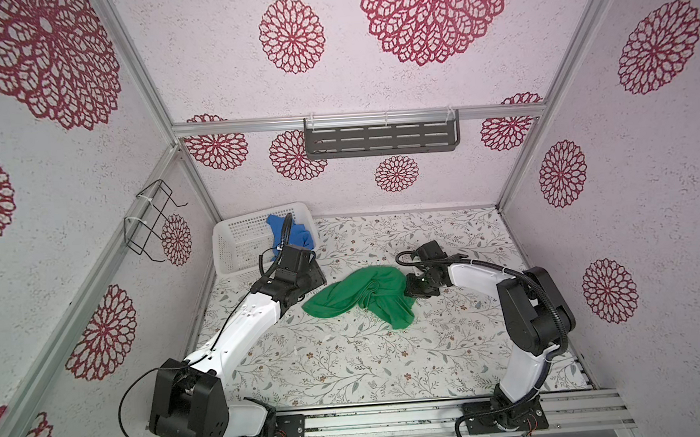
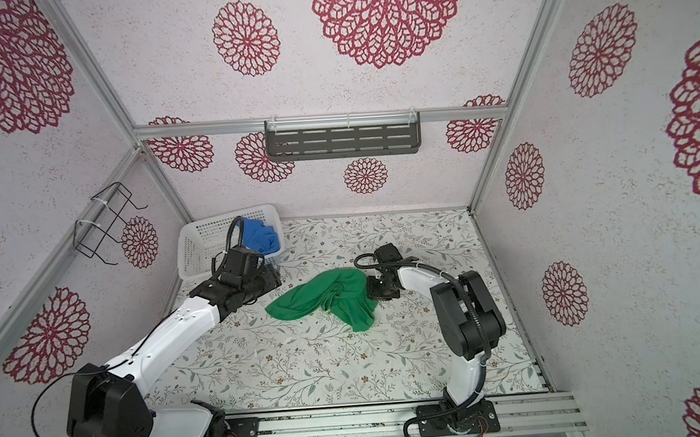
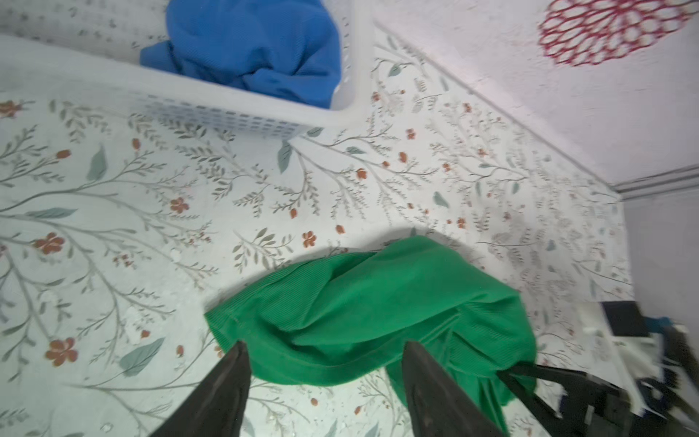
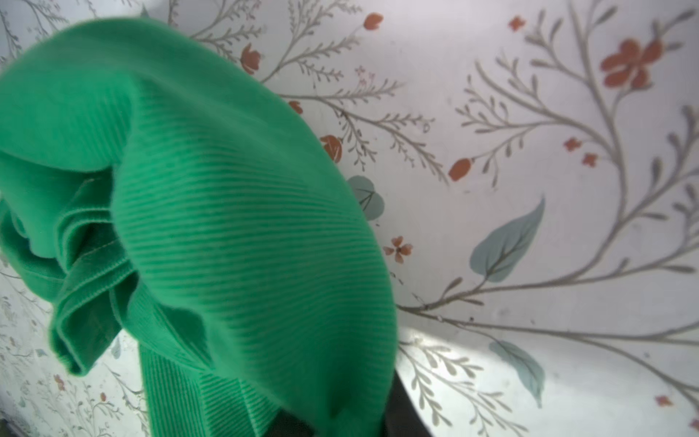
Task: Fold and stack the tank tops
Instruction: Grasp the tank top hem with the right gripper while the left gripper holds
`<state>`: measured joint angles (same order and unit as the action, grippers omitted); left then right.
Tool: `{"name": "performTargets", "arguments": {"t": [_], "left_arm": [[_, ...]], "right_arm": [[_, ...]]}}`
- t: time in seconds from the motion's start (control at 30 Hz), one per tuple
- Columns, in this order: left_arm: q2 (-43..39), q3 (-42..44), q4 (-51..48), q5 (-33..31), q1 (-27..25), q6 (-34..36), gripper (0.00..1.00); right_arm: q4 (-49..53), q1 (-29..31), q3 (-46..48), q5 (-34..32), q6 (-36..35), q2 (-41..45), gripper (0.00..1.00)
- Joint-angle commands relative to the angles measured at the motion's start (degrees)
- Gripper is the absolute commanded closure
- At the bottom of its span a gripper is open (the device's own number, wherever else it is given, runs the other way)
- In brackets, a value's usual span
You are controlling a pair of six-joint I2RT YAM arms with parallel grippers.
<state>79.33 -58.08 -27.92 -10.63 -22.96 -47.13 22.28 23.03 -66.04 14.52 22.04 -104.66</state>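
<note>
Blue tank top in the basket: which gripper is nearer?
Left. The left gripper hovers open just outside the basket holding the blue tank top; the right gripper grips the green tank top mid-table, farther away.

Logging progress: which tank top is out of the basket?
The green tank top, crumpled on the floral table; the blue tank top lies bunched in the white basket.

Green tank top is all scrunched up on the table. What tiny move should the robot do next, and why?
Probably lower the left gripper and close its jaws on the edge of the green tank top beneath. Those jaws hang open over the cloth, the right gripper seems to pinch the opposite end, and the top lies bunched; two grips could stretch it flat.
</note>
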Motion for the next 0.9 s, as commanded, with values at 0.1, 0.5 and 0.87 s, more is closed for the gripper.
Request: {"name": "performTargets", "arguments": {"t": [0.1, 0.5, 0.87], "left_arm": [[-2.4, 12.1, 2.2, -8.3, 1.6, -7.1, 0.35], [15.1, 13.1, 20.1, 11.4, 11.7, -2.7, 0.42], [19.8, 5.5, 10.9, 25.1, 12.5, 3.8, 1.00]], "right_arm": [[5.3, -0.1, -4.6, -2.0, -1.3, -1.9, 0.87], [11.8, -0.1, -12.4, -2.7, -4.5, -2.7, 0.87], [22.8, -1.6, -28.7, -9.4, -14.3, -10.0, 1.00]]}}
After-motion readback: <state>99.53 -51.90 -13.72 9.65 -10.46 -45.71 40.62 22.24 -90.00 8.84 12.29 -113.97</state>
